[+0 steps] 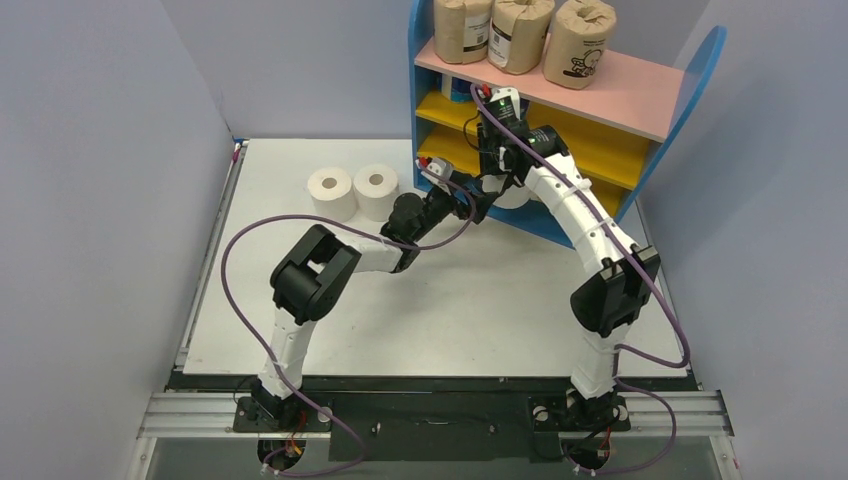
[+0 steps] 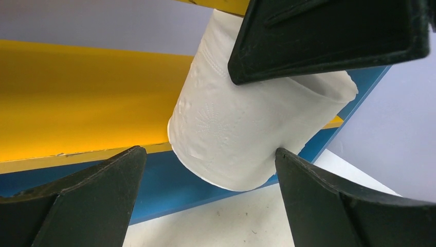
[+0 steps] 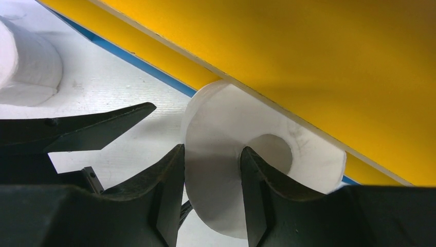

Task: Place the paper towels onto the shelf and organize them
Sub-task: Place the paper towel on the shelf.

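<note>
We see the right hand (image 3: 212,154) clamped on the wall of a plain white paper roll (image 3: 216,118), with one finger inside its hollow core. The roll touches the front edge of a yellow board (image 3: 308,62) low on the blue-sided, pink-topped shelf (image 1: 640,95). The left hand (image 2: 208,152) stands wide apart just in front of that roll. Three brown-wrapped rolls (image 1: 520,35) stand on the shelf's top board. Two more white rolls (image 1: 331,190) sit on the bench (image 1: 450,310), left of the shelf.
</note>
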You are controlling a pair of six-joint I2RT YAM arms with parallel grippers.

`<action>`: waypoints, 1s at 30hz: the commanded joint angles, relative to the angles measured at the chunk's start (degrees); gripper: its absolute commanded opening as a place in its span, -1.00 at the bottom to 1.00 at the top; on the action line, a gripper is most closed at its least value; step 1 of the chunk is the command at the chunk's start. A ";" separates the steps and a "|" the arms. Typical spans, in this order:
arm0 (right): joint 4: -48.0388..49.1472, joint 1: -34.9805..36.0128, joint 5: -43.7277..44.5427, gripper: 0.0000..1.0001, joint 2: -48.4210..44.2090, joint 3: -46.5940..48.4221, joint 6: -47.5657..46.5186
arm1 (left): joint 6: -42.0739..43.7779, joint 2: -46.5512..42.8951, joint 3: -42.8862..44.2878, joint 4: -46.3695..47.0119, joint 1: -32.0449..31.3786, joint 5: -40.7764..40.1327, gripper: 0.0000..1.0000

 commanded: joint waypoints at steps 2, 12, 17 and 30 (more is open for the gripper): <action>5.18 -0.52 1.37 -0.51 0.80 4.53 1.78 | 1.16 2.01 5.30 -0.15 -0.81 -1.22 0.93; 5.23 -0.70 2.11 -0.50 1.41 5.51 1.68 | -0.75 0.78 1.18 5.54 -0.73 2.75 0.93; 5.18 -0.68 2.47 -0.50 1.18 5.40 1.69 | -1.04 -1.82 -3.10 10.97 -0.14 6.73 0.93; 5.29 -0.70 2.26 -0.50 0.71 5.71 2.01 | 0.58 -0.06 1.47 7.85 -0.18 5.37 0.93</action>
